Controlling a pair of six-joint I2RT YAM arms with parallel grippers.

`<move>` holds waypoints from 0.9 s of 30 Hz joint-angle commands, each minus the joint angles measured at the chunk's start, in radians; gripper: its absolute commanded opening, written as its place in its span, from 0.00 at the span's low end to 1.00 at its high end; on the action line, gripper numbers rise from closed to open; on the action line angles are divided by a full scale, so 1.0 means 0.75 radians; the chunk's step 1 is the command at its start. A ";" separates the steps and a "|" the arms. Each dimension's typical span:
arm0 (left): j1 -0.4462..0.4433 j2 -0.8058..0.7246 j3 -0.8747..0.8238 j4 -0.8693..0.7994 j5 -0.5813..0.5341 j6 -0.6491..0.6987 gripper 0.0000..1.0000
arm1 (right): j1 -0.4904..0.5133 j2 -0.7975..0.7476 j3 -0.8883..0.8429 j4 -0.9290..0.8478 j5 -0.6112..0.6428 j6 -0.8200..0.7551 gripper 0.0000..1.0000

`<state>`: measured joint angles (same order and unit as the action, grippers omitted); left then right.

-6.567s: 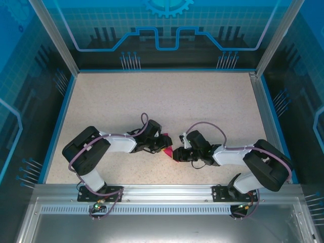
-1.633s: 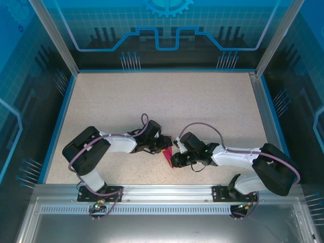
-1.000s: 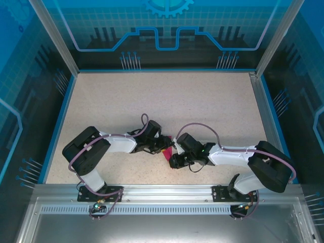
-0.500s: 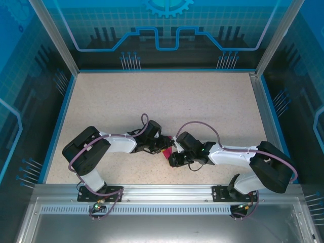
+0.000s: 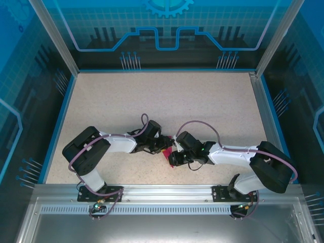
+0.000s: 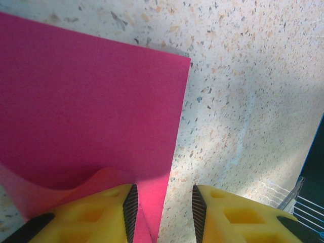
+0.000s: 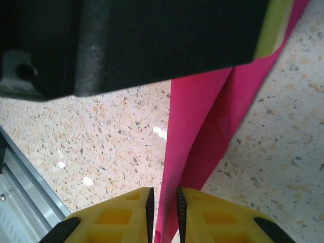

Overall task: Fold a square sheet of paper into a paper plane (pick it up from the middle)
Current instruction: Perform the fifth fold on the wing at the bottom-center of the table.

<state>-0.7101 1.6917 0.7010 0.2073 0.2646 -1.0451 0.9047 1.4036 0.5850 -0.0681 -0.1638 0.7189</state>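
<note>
The pink paper (image 5: 166, 153), partly folded, lies on the speckled table (image 5: 167, 101) near its front edge, between my two grippers. My right gripper (image 7: 165, 207) is closing on its folded edge. My left gripper (image 6: 163, 207) stands parted, with a strip of the paper between its fingers.

No lettering, number or brand name can be read on anything here; the one sign-like mark is a pale blue gear emblem (image 5: 167, 6), printed at the top middle of the blue back wall panel (image 5: 101, 30) that stands behind the table (image 5: 167, 101).
</note>
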 commanded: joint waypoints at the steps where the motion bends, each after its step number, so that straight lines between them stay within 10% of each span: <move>1: 0.000 0.002 0.028 -0.058 0.013 0.005 0.38 | 0.018 0.025 0.039 -0.005 0.018 0.025 0.21; 27: -0.002 -0.003 0.023 -0.072 -0.007 -0.027 0.38 | 0.054 0.132 -0.129 0.254 -0.181 0.096 0.09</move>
<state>-0.7101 1.6917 0.7010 0.1986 0.2687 -1.0485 0.9150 1.4799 0.5159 0.1238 -0.2459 0.7750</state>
